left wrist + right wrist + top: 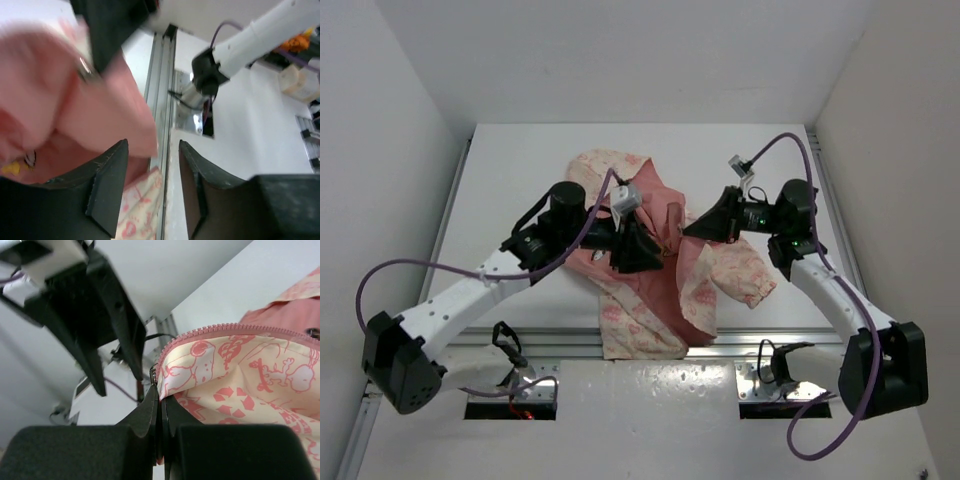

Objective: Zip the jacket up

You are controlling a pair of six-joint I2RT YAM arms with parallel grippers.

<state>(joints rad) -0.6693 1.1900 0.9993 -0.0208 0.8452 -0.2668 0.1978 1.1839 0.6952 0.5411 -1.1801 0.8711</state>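
Note:
The jacket (650,290) lies open in the middle of the table, cream floral fabric with salmon-pink lining showing. My left gripper (638,248) hovers over the lining near the jacket's middle; in the left wrist view its jaws (152,185) stand open with pink lining (60,100) and a floral edge (140,205) between and behind them. My right gripper (692,228) is shut on the jacket's front edge beside the pink zipper teeth (210,331); a metal zipper piece (153,374) shows just above the closed fingertips (161,395).
The table's near metal rail (560,340) runs under the jacket's hem. Cables trail from both arms. White walls enclose the table on the left, right and back.

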